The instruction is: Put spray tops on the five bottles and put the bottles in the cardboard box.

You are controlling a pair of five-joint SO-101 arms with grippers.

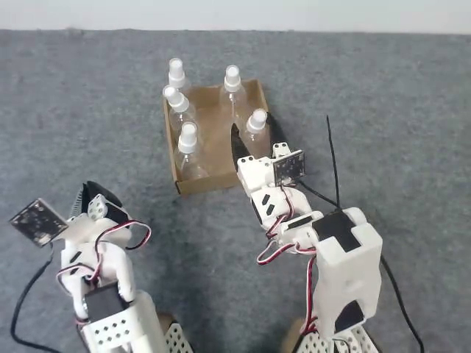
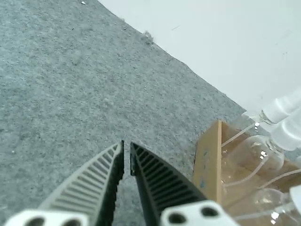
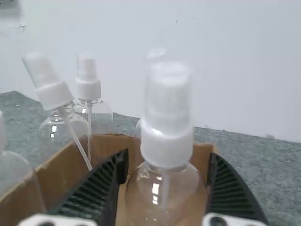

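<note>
Grey felt tabletop (image 1: 383,95) carries a cardboard box (image 1: 213,180) near its far edge; all five bottles (image 1: 188,147) stand inside it with spray tops on, so only letting go seems left; right gripper (image 1: 251,126) is spread open around the bottle by the box's right wall; left gripper (image 2: 127,147) rests closed and empty near the near-left corner.

**Small robotics lab or hobby bench, by the look of it**

A grey felt mat (image 1: 412,95) covers the whole table, with a plain white wall (image 1: 294,13) right behind it. The left arm (image 1: 103,287) and right arm (image 1: 342,257) sit side by side. Both are white plastic, with loose servo wires (image 1: 283,248) and a bare circuit board (image 1: 38,220) out in the open. That says test rig to me, not a home or shop.
</note>
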